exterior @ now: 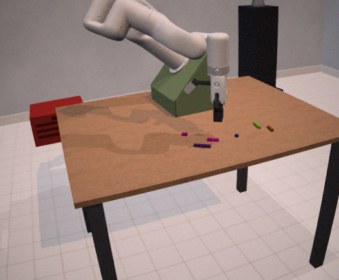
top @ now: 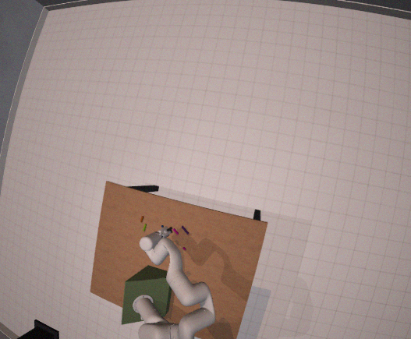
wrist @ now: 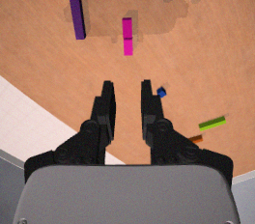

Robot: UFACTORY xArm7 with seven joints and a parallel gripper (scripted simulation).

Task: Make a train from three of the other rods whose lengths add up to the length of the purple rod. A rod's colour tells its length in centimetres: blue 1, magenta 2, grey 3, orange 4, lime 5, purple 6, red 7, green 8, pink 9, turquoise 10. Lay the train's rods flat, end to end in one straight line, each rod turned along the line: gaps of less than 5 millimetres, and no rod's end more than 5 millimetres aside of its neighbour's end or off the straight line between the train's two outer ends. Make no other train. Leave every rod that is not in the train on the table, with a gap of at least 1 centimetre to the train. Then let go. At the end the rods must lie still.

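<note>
The purple rod (top: 185, 230) (exterior: 202, 145) (wrist: 78, 20) lies flat. Beside it, one magenta rod (exterior: 210, 140) (wrist: 127, 28) and a second magenta rod (exterior: 216, 140) (wrist: 127, 46) lie end to end in a line, with no clear gap. A third magenta rod (top: 184, 248) (exterior: 184, 134) lies apart. The small blue rod (exterior: 237, 135) (wrist: 161, 92) lies alone, off the pair's outer end and to one side. My gripper (exterior: 218, 119) (wrist: 127, 93) is partly open and empty, raised above the table near the pair and the blue rod.
A lime rod (top: 144, 227) (exterior: 256, 125) (wrist: 212, 124) and an orange rod (top: 142, 219) (exterior: 270, 128) (wrist: 196, 139) lie farther off, beyond the blue rod. The green arm base (top: 147, 293) (exterior: 192, 94) stands at the back of the wooden table (top: 111, 250) (exterior: 127, 174).
</note>
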